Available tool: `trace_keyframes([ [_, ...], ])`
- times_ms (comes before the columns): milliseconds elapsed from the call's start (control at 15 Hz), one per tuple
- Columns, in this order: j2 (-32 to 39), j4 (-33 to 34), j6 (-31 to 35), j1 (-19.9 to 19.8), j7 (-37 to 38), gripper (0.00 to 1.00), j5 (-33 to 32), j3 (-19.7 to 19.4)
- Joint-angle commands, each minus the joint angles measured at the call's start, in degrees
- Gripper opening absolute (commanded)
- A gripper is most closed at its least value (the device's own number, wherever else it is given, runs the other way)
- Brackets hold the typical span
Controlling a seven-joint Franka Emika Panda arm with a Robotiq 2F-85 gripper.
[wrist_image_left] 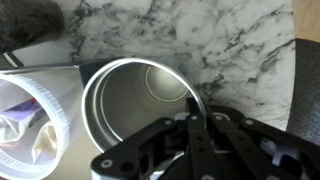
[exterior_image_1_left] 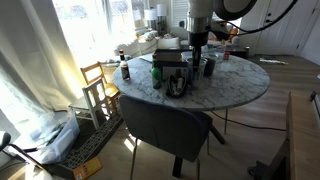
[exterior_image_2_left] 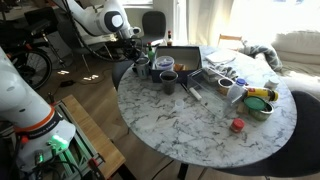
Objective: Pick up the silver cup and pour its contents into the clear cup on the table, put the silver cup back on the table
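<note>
The gripper (wrist_image_left: 197, 118) was fully closed. In the wrist view its two black fingers met right on the near rim of the silver cup (wrist_image_left: 140, 100), so it appeared to pinch the thin wall there, one finger inside and one outside, though the contact itself was hidden under the fingertips. The cup hung just ahead of the fingers with its mouth towards the camera and its long axis close to upright. Its bare metal floor showed, and no contents could be made out.

Just beyond the cup, on the side opposite the pinched rim, stood the clear cup (wrist_image_left: 45, 100), its pale rim beside the silver wall, touching or nearly so. Whether the silver cup stood on the table (wrist_image_left: 235, 40) or hung a little above it could not be told.

In both exterior views the arm came down near the table's edge among dark containers, and the cups were small there but could be told apart.

The gripper was about to open and let go of the silver cup. With so narrow a hold on the rim, the cup might swing.
</note>
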Motion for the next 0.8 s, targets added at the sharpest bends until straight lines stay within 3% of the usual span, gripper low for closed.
trace_keyframes([
  [0,2.90,1.20,1.21,1.45,3.62,0.01,-3.12,-1.06],
  [133,3.76,1.33,1.42,1.83,5.03,0.01,-4.22,-1.33],
  [200,4.03,1.39,1.54,1.99,5.87,0.21,-4.69,-1.47],
  [400,3.11,0.82,2.24,2.20,6.53,0.42,-4.63,-1.54],
  [733,-4.10,-2.06,0.05,1.21,0.82,0.80,0.36,-0.12],
])
